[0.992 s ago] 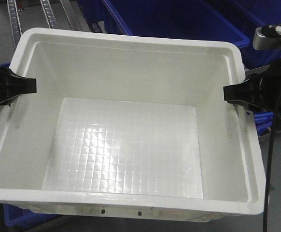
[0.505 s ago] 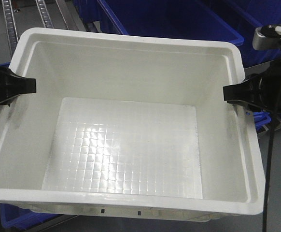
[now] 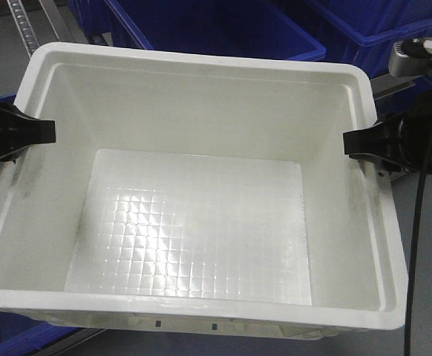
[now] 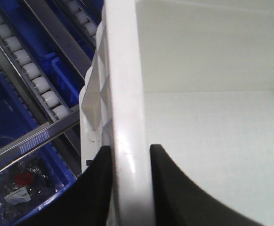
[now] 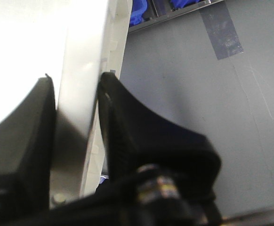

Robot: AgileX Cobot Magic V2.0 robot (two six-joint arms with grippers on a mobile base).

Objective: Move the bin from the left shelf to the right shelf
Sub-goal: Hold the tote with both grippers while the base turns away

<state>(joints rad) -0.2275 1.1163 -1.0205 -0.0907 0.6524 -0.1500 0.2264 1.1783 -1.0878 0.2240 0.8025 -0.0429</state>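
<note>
Bin [image 3: 201, 215] has opposite rims gripped by left end effector [image 4: 130, 149] and right end effector [image 5: 76, 81].

Counting one white bin [image 3: 201, 111], sitting between two claws: one left claw [image 3: 47, 132] and one right claw [image 3: 349, 142], each showing two black fingers [image 4: 94, 188] astride a side rim. Spotting at least two dark blue totes [image 3: 216, 30] beyond the claw tips. Making out two lanes of white rollers [image 4: 42, 84] outboard of the left claw. Seeing one strip of grey tape [image 5: 221, 30] on the floor outboard of the right claw.
</note>
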